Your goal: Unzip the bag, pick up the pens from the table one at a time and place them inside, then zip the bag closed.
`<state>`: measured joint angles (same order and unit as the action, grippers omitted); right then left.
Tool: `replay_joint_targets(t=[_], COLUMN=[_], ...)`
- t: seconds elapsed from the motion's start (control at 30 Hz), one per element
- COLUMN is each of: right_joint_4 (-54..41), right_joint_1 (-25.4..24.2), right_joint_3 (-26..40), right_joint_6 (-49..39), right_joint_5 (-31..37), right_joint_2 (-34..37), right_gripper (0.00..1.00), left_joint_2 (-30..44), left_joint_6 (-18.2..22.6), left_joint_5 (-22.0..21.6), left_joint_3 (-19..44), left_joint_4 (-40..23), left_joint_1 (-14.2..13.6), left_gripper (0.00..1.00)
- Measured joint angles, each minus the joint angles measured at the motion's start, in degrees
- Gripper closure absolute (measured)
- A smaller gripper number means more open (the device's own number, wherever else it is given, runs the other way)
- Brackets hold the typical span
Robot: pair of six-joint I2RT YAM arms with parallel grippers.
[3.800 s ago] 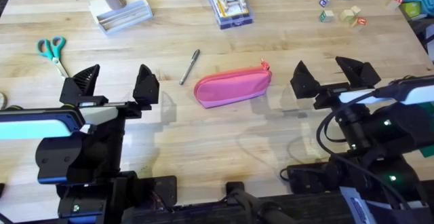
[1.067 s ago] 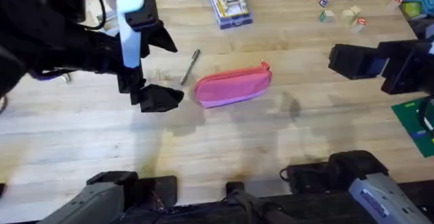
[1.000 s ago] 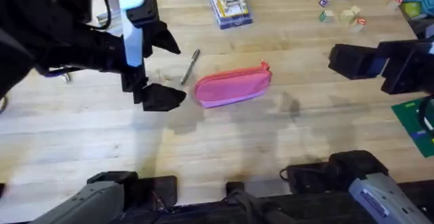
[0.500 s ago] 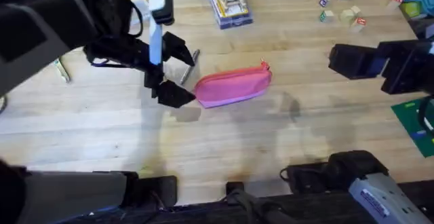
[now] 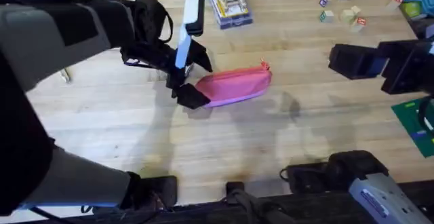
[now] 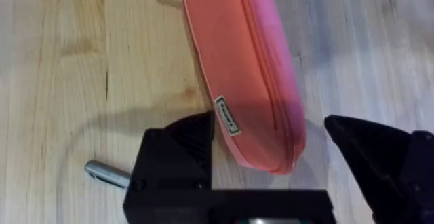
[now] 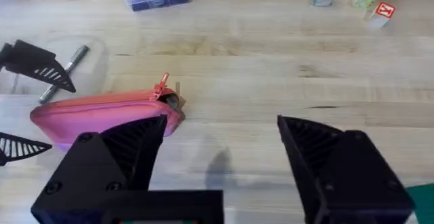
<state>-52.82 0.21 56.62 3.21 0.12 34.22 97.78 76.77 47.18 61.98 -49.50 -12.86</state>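
Two tools spread, nothing gripped. I see left tool [image 5: 192,77] straddling blunt end of bag [image 5: 234,87], centre frame on tabletop [image 5: 224,136]; long axis rises toward zipper pull [image 5: 264,64]. Right tool [image 7: 220,163] farther off, facing pull end.

Black arms, white link panels; left hand [image 5: 191,77] black, angular ribbed fingers.

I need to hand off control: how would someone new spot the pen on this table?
Start at the wooden table and find the pink bag near its middle. At the bag's end away from its red zipper pull, the left gripper straddles the fabric with open jaws. The pen lies just beyond: slim, grey-silver, the only bare stick beside the pouch.
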Motion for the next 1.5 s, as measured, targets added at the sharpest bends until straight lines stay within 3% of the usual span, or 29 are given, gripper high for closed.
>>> replay_joint_targets(t=[0.63, 0.67, 0.7, 0.83, 0.93, 1.17, 1.5], right_joint_4=[0.07, 0.03, 0.0, -0.13, -0.15, -1.2, 0.88], right_joint_1=[0.0, 0.0, 0.0, 0.0, 0.0, 0.0, 0.0], right_joint_3=[0.0, 0.0, 0.0, 0.0, 0.0, 0.22, 0.24], right_joint_6=[0.0, 0.0, 0.0, 0.02, 0.02, 2.58, 5.9], right_joint_5=[0.0, 0.0, 0.0, 0.0, 0.0, -4.4, -12.4], right_joint_2=[0.0, 0.0, 0.0, 0.02, 0.0, 1.96, 17.65], right_gripper=[0.004, 0.004, 0.003, 0.003, 0.003, 0.003, 0.004], left_joint_2=[0.0, 0.0, 0.0, 0.0, 0.0, 0.0, 0.0], left_joint_6=[-0.93, -1.17, -1.38, -1.35, -1.54, -1.74, -1.74], left_joint_5=[0.0, -0.01, 0.02, -0.06, -0.36, -0.48, -0.48], left_joint_3=[0.02, 0.0, 0.02, 0.02, 0.02, 0.02, 0.02], left_joint_4=[0.05, 0.04, 0.02, 0.2, 0.31, 0.26, 0.27], left_joint_1=[0.04, 0.04, 0.04, 0.04, 0.0, -0.07, -0.07], left_gripper=[0.005, 0.03, 0.127, 0.686, 0.935, 0.959, 0.959])
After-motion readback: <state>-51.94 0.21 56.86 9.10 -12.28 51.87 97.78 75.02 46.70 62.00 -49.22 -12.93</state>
